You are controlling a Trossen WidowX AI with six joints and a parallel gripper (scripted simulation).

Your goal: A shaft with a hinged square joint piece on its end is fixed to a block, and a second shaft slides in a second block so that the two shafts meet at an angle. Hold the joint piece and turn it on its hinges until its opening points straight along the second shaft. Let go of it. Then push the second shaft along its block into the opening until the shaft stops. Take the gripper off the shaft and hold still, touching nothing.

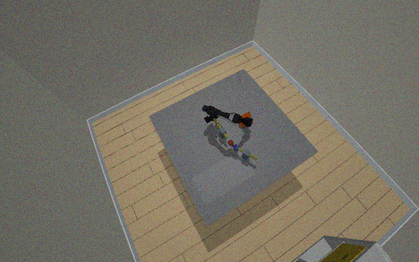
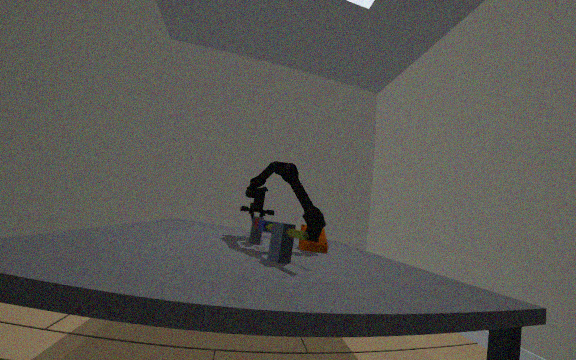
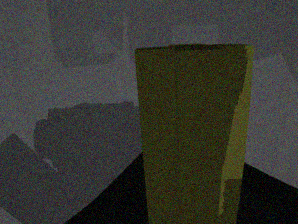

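Observation:
The second shaft [image 1: 217,124] [image 3: 187,125] is yellow and runs through its grey block [image 1: 223,132]. My gripper [image 1: 214,119] [image 2: 257,215] is shut on this shaft near its outer end; the dark fingers flank it in the wrist view. The first shaft [image 1: 241,149] [image 2: 297,233], also yellow, passes through its grey block [image 1: 246,154] [image 2: 281,244]. At its inner end are a blue part [image 1: 236,147] [image 2: 262,225] and the red joint piece [image 1: 230,142] [image 2: 256,223]. The red piece lies close to the second shaft's inner end; contact and the opening's direction are too small to tell.
The arm arches from its base by an orange block [image 1: 246,117] [image 2: 321,244] to the gripper. Both shaft blocks stand on the grey table [image 1: 195,175] [image 2: 118,270]. Dark shadows of the arm and blocks fall beside them.

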